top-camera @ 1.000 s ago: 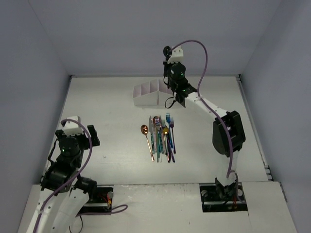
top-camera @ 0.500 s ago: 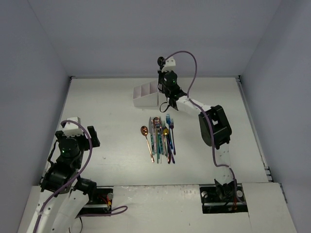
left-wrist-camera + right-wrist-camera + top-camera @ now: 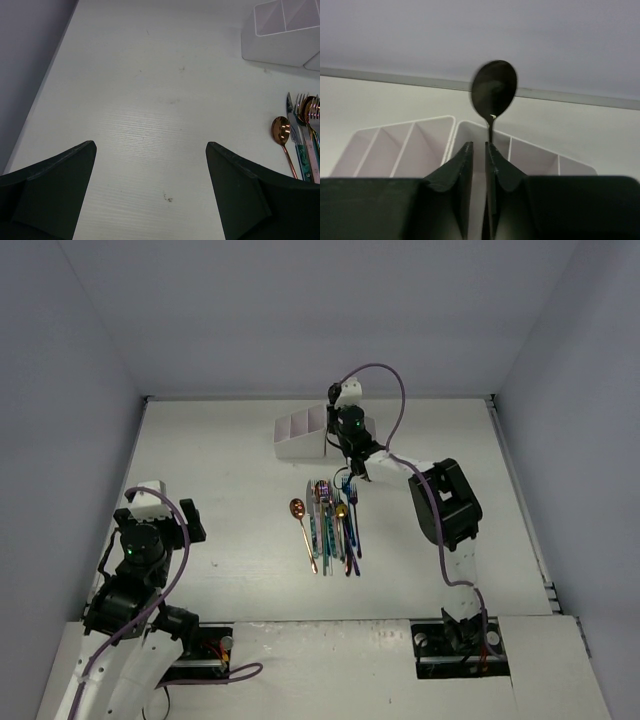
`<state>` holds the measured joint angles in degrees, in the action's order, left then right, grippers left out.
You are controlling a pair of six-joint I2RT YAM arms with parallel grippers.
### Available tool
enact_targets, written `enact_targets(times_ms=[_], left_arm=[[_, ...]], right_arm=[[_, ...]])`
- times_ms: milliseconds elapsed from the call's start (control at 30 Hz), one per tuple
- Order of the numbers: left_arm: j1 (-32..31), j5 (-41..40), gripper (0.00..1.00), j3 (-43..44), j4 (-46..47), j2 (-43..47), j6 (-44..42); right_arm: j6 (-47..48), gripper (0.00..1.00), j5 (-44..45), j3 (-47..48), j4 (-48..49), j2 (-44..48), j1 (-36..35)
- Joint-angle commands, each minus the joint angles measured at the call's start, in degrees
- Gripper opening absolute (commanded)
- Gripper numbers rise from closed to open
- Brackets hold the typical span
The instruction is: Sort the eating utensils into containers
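Note:
The white organiser box (image 3: 298, 436) stands at the table's far middle; it also shows in the right wrist view (image 3: 385, 150) and the left wrist view (image 3: 280, 47). My right gripper (image 3: 345, 447) hangs over its right part, just opening to let go of a black spoon (image 3: 494, 87) standing upright, bowl up, between the fingertips (image 3: 479, 146). Several utensils (image 3: 336, 525) lie side by side mid-table, with a copper spoon (image 3: 298, 508) at their left, also seen in the left wrist view (image 3: 281, 131). My left gripper (image 3: 151, 145) is open and empty above bare table at the left (image 3: 190, 522).
Grey walls close in the table on the left, back and right. The right arm's elbow (image 3: 445, 502) stands right of the utensil row. The organiser's right compartments are hidden under the right wrist in the top view.
My right gripper has moved left and lower over the organiser with the black spoon, and its elbow has swung left. The left arm and the utensil row have not moved.

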<state>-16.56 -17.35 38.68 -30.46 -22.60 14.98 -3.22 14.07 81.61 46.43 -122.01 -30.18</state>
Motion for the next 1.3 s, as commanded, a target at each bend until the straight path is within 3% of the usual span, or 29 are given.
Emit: enact_targets(times_ms=[0, 133, 400, 600, 767, 1267], left_arm=[[-0.41, 0.65, 0.89, 0.35, 4.49, -0.16, -0.48], [-0.41, 0.56, 0.90, 0.35, 4.44, 0.07, -0.45], [-0.41, 0.48, 0.90, 0.35, 4.09, -0.25, -0.39], [-0.41, 0.40, 0.90, 0.43, 4.09, -0.43, -0.31], [-0.44, 0.61, 0.90, 0.52, 3.94, -0.98, -0.39], [-0.49, 0.52, 0.90, 0.44, 3.70, -1.35, -0.48]], right_arm=[[0.30, 0.20, 0.49, -0.12, 3.00, 10.37, -1.45], [-0.12, 0.29, 2.44, -0.51, -4.66, 16.84, -2.57], [-11.70, 0.35, 5.97, -5.84, -34.24, 30.36, -4.94], [-18.87, 0.34, -2.40, -18.88, -48.14, 40.61, -6.25], [-19.99, 0.33, -5.16, -27.04, -51.34, 43.46, -8.09], [-20.64, 0.26, -6.21, -29.44, -52.67, 34.95, -14.38]])
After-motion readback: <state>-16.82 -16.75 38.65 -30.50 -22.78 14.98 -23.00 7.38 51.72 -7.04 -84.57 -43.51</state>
